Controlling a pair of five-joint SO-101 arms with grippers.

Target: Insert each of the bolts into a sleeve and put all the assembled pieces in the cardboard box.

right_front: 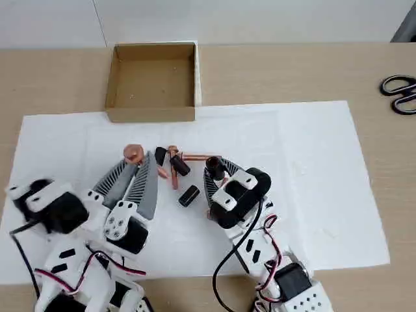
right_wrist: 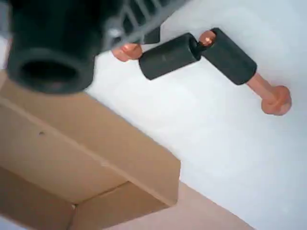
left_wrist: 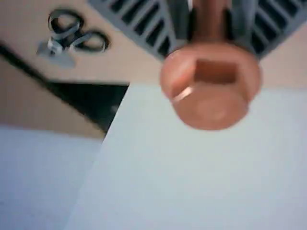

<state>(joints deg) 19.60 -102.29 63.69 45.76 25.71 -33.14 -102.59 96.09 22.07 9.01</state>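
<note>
- The left pincer (right_front: 137,166) is closed narrowly on a copper bolt (right_front: 133,153). The shank sits between the grey fingers (left_wrist: 136,19), and the hexagon head sticks out past their tips, lifted above the paper.
- The right pincer (right_front: 218,174) is clamped on a black sleeve (right_front: 214,169). The open bore of this sleeve faces outward in the right wrist view.
- Both pincers are over the white paper sheet (right_front: 312,169), which covers the middle of the bench (right_front: 58,78).
- Between the two pincers two more sleeves lie on the paper, a first one (right_front: 160,156) just beside the left pincer's tip and a second one (right_front: 180,167). Their ends meet at an angle, and copper shows at the ends of each.
- A bare bolt (right_front: 197,157) lies crosswise beside them, with one end near the right pincer.
- A loose sleeve (right_front: 188,195) lies alone, nearer to the arms.
- The cardboard box (right_front: 151,115) stands open at the far edge of the paper, well apart from both pincers.
- Black scissors (right_front: 399,94) lie on the bench at the far right.
</note>
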